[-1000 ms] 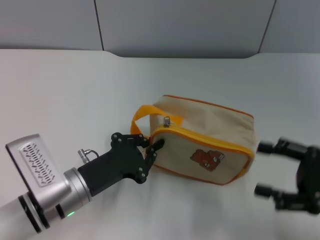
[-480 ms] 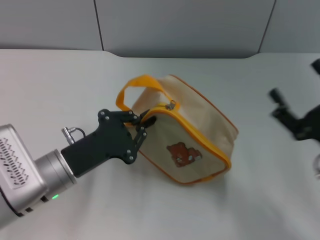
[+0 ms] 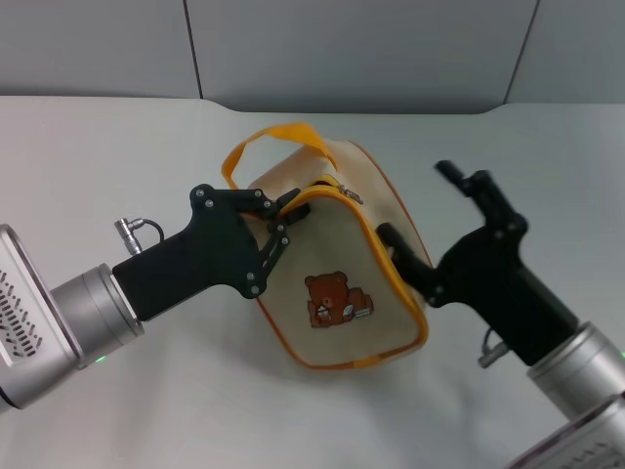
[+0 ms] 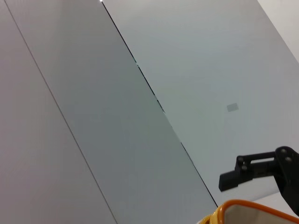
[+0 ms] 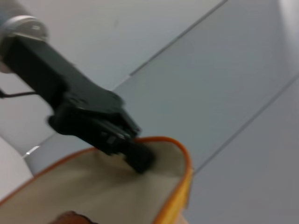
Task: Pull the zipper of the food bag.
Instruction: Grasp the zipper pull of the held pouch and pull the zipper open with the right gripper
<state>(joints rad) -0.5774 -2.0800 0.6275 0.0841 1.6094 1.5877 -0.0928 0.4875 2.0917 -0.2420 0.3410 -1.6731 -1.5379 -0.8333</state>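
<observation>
The beige food bag (image 3: 332,264) with a brown bear patch stands tilted at the middle of the table, its orange loop handle (image 3: 278,137) pointing to the back. My left gripper (image 3: 291,207) is shut on the bag's upper left corner, beside the zipper's yellow track (image 3: 376,244). The small silver pull tab (image 3: 350,196) lies on top, just right of those fingers. My right gripper (image 3: 414,200) is open, close to the bag's right side, one finger by the track. The right wrist view shows the left gripper (image 5: 135,158) on the bag's edge (image 5: 180,186).
The white table (image 3: 117,156) runs out on all sides of the bag. Grey wall panels (image 3: 352,49) stand behind it. The left wrist view shows the wall, the bag's orange edge (image 4: 247,207) and a right finger (image 4: 247,170).
The left gripper has lifted and turned the bag's corner up and to the back. The right gripper has swung in from the far right to the bag's right side.
</observation>
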